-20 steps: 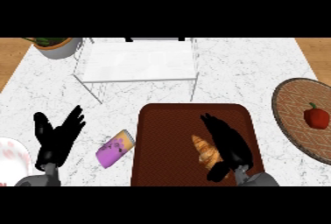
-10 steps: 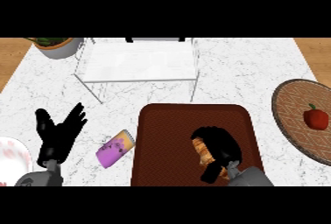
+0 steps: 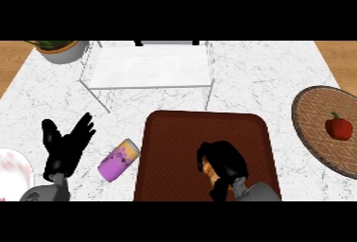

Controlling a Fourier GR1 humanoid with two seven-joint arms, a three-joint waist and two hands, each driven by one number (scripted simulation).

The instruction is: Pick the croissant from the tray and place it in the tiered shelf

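Croissant (image 3: 207, 170) is being enclosed on the tray (image 3: 174, 124) by the right hand (image 3: 225, 161), splayed a second ago and now curling round it; lift to the shelf (image 3: 150, 68) is being judged next.

White marble counter (image 3: 265, 75), brown tray (image 3: 174, 142), tiered shelf (image 3: 150, 66), purple can (image 3: 117, 160), woven mat (image 3: 314, 118)

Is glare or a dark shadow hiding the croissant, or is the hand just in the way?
Head view: light looks even, with no glare on the counter or tray and no dark shadow; the right hand, curled over the croissant, hides all but an orange edge.
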